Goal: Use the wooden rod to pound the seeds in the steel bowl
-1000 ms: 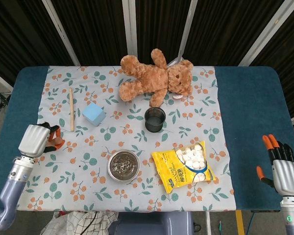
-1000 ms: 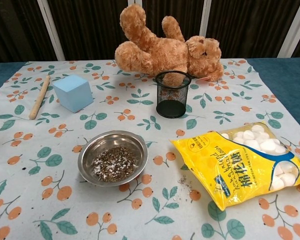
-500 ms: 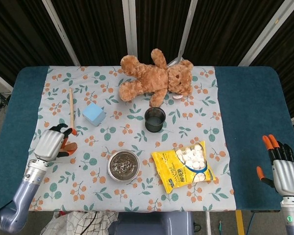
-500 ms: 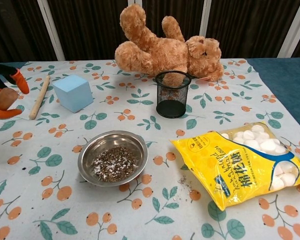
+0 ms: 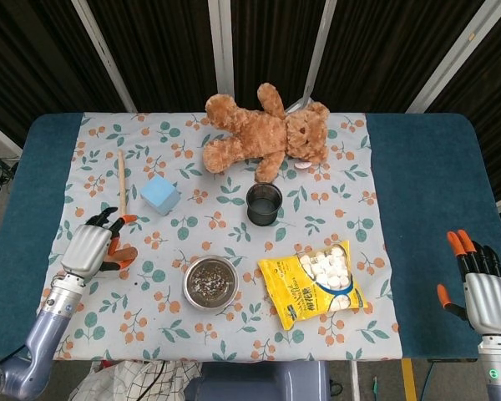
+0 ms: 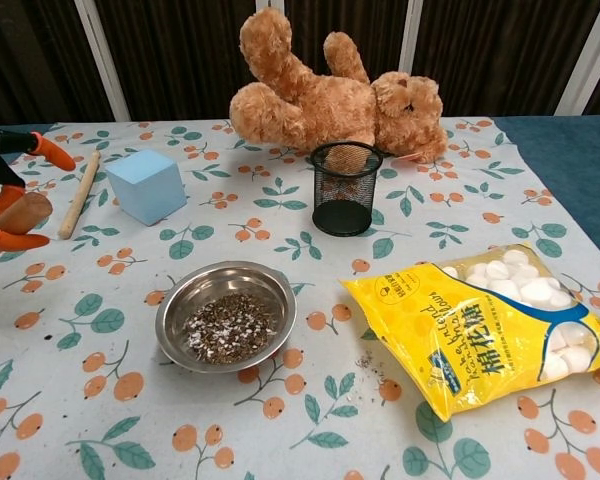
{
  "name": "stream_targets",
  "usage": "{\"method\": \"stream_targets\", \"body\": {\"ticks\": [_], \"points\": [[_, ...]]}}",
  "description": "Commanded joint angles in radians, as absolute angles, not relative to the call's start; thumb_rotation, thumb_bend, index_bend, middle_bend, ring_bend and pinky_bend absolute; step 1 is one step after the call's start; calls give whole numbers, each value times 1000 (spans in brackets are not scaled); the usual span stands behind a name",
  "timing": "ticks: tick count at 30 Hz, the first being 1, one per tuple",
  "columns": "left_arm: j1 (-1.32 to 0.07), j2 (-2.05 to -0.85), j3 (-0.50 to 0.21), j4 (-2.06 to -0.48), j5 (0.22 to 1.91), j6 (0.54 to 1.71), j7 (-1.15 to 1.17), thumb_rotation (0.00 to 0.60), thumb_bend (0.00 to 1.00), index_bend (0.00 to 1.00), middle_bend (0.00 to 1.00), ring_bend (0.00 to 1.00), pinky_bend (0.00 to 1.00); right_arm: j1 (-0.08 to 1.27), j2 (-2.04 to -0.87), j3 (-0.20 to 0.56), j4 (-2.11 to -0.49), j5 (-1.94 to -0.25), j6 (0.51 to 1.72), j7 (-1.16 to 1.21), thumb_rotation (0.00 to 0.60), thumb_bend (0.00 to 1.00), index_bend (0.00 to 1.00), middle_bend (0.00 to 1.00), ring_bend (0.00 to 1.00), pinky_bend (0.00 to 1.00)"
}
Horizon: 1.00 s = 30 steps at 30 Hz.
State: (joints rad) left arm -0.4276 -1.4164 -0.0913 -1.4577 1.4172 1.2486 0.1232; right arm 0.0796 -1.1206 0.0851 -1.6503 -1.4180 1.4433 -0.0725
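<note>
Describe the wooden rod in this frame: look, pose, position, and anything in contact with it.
The wooden rod is a slim, straight, pale stick that looks like plain unfinished wood. It lies flat on the floral tablecloth near the table's left side, running roughly front to back, just left of the blue cube without touching it. The left hand, fingers spread, sits near its closer end but does not grip it.

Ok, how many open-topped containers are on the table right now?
2. The steel bowl of seeds sits near the front edge, left of the yellow marshmallow bag. The black mesh cup stands behind it, just in front of the teddy bear. None looks hidden.
</note>
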Motion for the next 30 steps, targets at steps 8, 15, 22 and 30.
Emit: {"method": "stream_targets", "body": {"ticks": [8, 15, 22, 30], "points": [[-424, -1406, -103, -1482, 1412, 1257, 105, 600, 200, 174, 152, 87, 220, 80, -1120, 87, -1653, -1415, 1442, -76, 600, 415, 0, 0, 0, 0], [-420, -1396, -103, -1496, 1411, 1260, 99, 600, 200, 172, 149, 87, 217, 79, -1120, 85, -1653, -1416, 1443, -75, 600, 416, 0, 0, 0, 0], [-402, -1377, -97, -1518, 1421, 1286, 97, 600, 200, 172, 136, 63, 178, 79, -1120, 85, -1652, -1417, 1443, -73, 600, 416, 0, 0, 0, 0], [-287, -1225, -31, -1680, 1446, 1429, 316, 600, 191, 91, 32, 1, 62, 78, -1121, 85, -1650, -1417, 1444, -75, 600, 415, 0, 0, 0, 0]]}}
